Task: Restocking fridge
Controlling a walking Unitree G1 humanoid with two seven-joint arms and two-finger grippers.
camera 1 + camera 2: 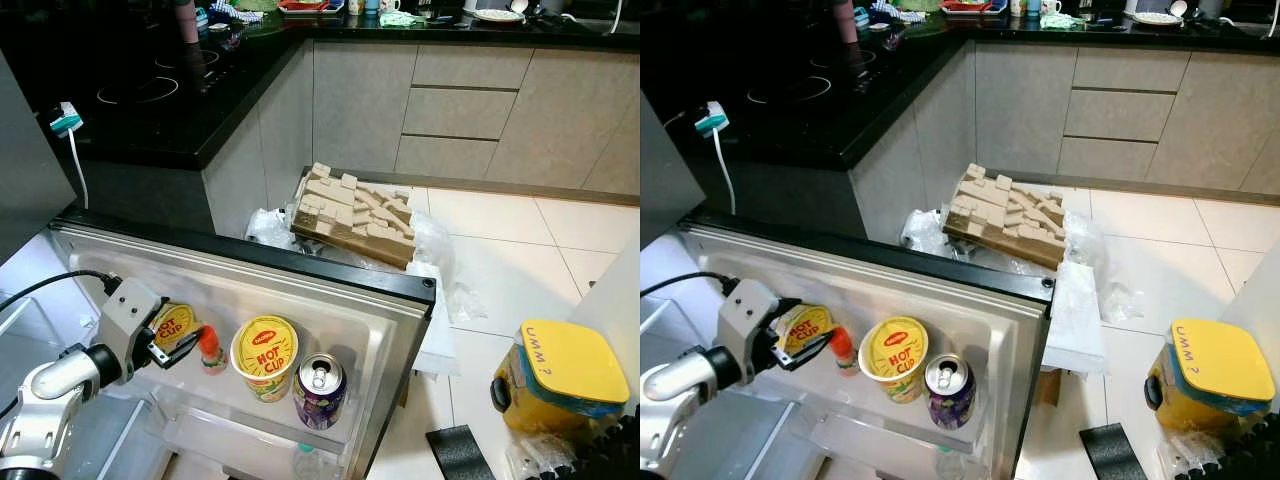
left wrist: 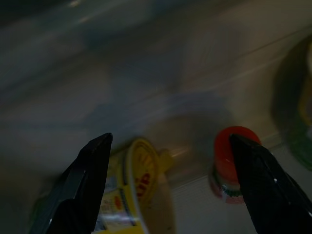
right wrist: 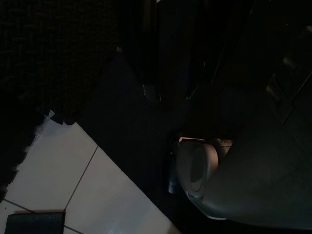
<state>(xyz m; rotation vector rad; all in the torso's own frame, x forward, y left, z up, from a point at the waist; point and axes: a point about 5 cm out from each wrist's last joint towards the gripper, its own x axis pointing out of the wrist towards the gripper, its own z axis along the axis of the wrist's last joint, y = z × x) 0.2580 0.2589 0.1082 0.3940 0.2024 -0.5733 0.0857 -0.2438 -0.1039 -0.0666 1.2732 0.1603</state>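
The left gripper [image 1: 188, 345] hangs with jaws wide; between them lie a light, crushable noodle cup [image 2: 129, 187] and a small, stiff red-capped bottle [image 2: 229, 165], best gripped at its body.

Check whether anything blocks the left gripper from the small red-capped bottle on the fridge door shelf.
A noodle cup does. The left gripper has its jaws open beside the small red-capped bottle, with a yellow Hot Cup noodle cup lying tilted between the jaws.
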